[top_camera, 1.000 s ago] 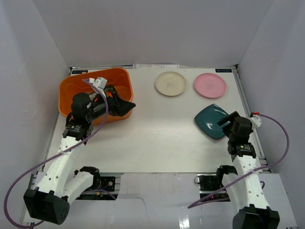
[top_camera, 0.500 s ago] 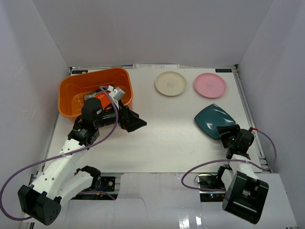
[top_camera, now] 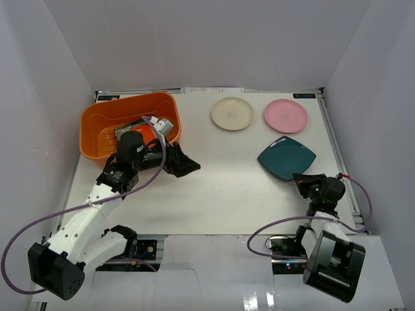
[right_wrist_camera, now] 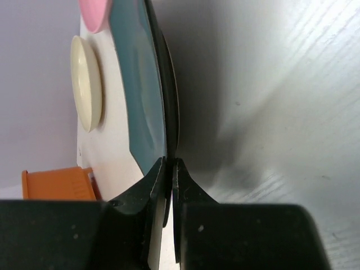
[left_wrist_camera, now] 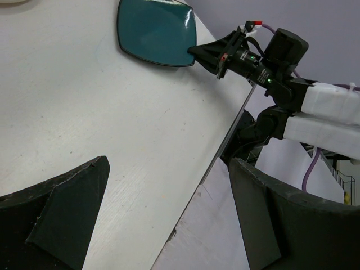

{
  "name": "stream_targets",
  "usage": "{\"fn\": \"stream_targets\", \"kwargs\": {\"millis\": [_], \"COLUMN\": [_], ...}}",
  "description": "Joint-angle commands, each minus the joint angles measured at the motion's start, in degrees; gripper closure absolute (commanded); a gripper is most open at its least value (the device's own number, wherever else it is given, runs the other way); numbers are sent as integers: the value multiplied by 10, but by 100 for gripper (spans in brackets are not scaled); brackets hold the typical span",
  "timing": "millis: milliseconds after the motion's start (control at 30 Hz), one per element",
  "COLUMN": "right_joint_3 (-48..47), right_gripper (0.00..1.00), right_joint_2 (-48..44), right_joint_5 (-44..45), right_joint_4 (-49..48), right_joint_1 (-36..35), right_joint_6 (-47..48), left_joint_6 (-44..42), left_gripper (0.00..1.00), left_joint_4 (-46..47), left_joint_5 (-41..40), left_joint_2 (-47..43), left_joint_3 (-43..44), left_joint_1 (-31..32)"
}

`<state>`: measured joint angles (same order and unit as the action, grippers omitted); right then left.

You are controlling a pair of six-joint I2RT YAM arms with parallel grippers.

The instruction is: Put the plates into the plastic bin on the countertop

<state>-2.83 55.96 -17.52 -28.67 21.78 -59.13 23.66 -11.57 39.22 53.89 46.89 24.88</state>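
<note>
A teal square plate [top_camera: 286,158] lies at the right of the countertop [top_camera: 220,188], and my right gripper [top_camera: 302,179] is shut on its near corner. The right wrist view shows the plate [right_wrist_camera: 138,95] edge-on, its rim pinched between the fingertips [right_wrist_camera: 170,163]. A cream plate [top_camera: 231,113] and a pink plate [top_camera: 285,115] sit at the back. The orange plastic bin [top_camera: 104,116] stands at the back left with a dark patterned plate [top_camera: 126,132] inside. My left gripper [top_camera: 185,166] hangs open and empty just right of the bin, facing the teal plate [left_wrist_camera: 156,31].
White walls close in the countertop on three sides. A metal rail runs along the right edge [top_camera: 337,155]. The right arm's purple cable [top_camera: 363,194] loops beside that edge. The countertop's near edge [left_wrist_camera: 225,146] shows in the left wrist view.
My right gripper has shut on the teal plate's corner, and the plate has turned and shifted left. The left gripper came out of the bin to its right side.
</note>
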Motion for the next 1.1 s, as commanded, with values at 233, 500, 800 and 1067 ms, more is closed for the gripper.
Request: {"fn": "stream_targets", "kwargs": {"millis": [233, 500, 800, 1067], "right_joint_3": [-14, -181, -160, -129], "right_gripper": [92, 92, 92, 92], "right_joint_2": [-195, -201, -166, -156], "right_joint_5": [-196, -251, -330, -345], "right_joint_4": [106, 165, -3, -61], "right_joint_1": [-76, -163, -216, -239], "right_joint_6": [48, 109, 20, -37], "left_joint_6": [24, 55, 99, 164], "left_gripper": [2, 2, 4, 60], "left_joint_4": [9, 10, 46, 157], "left_joint_5": [36, -16, -116, -124], "left_joint_2": [86, 146, 235, 213], "left_joint_3": [22, 43, 44, 13], "left_joint_1": [3, 47, 95, 97]}}
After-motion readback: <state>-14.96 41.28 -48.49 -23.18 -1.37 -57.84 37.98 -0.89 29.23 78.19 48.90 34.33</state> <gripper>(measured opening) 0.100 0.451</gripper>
